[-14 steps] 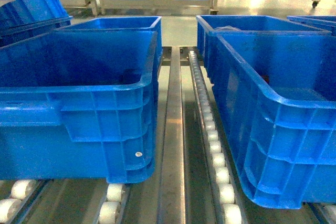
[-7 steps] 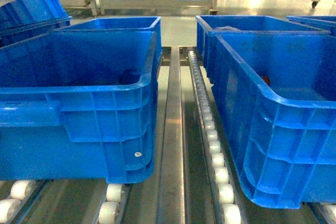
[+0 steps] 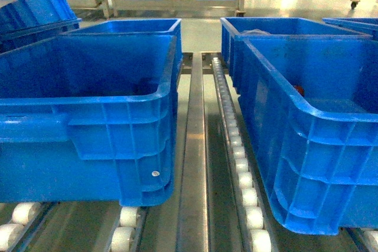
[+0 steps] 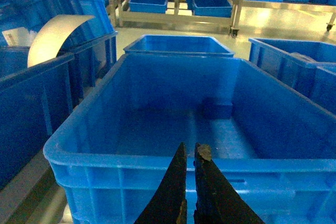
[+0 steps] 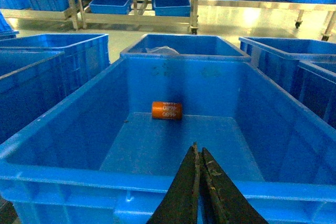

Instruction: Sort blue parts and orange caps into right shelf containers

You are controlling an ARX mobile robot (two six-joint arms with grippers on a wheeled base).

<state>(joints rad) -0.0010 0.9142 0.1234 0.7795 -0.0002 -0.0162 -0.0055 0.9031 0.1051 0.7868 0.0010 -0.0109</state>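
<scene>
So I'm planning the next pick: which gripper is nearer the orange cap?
Right. The right gripper hangs shut at the near rim of the crate holding the orange cap. The left gripper, also shut, is over a neighbouring crate with no cap visible.

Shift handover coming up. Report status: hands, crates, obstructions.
Left hand shut, empty, over the left crate. Right hand shut, empty, over the right crate. One orange cap lying on the right crate's floor. No obstruction seen.

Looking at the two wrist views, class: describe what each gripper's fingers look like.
Both are alike: the left gripper and the right gripper each have two black, blade-like fingers tapering to pointed tips. One left finger has a pale, worn patch at its tip. No cables or markings show.
</scene>
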